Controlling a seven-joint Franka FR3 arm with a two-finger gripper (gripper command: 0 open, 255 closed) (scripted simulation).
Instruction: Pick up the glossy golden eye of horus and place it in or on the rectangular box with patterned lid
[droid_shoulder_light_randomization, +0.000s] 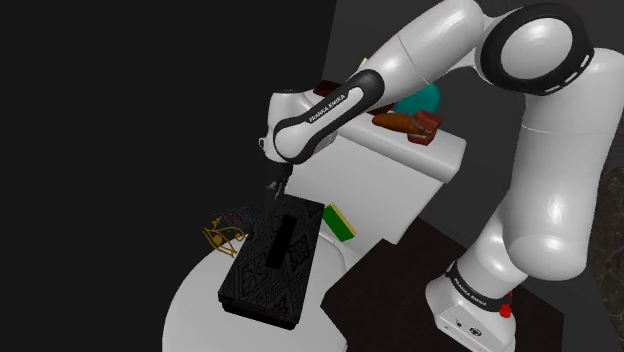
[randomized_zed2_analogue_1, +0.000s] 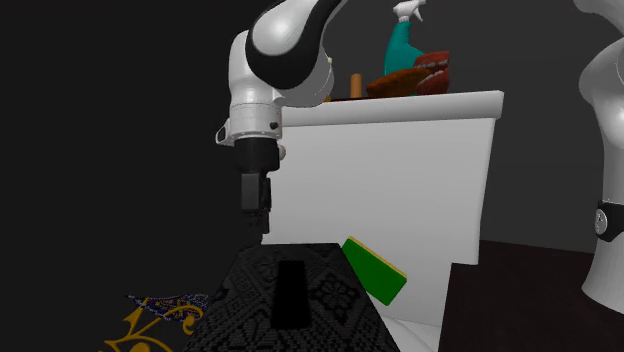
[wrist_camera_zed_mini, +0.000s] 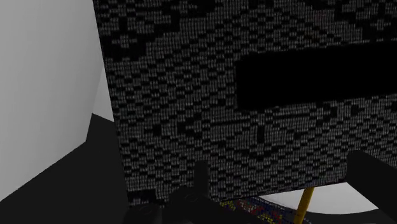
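Dim corner of somebody's home, bathroom or utility nook maybe, can't say which

Giveaways are all household stuff: a teal plastic spray bottle and some reddish-brown bits parked on top of a plain white box-shaped unit with an overhanging top. A green slab with a yellow edge, sponge-looking, leans at its foot. There's also a round white tabletop carrying a black rectangular box with a patterned lid, plus a dark floor and a dark grey wall.

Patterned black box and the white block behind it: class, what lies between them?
A green slab with a yellow edge sits between the box and the white block, seen in the shoulder and second exterior views.
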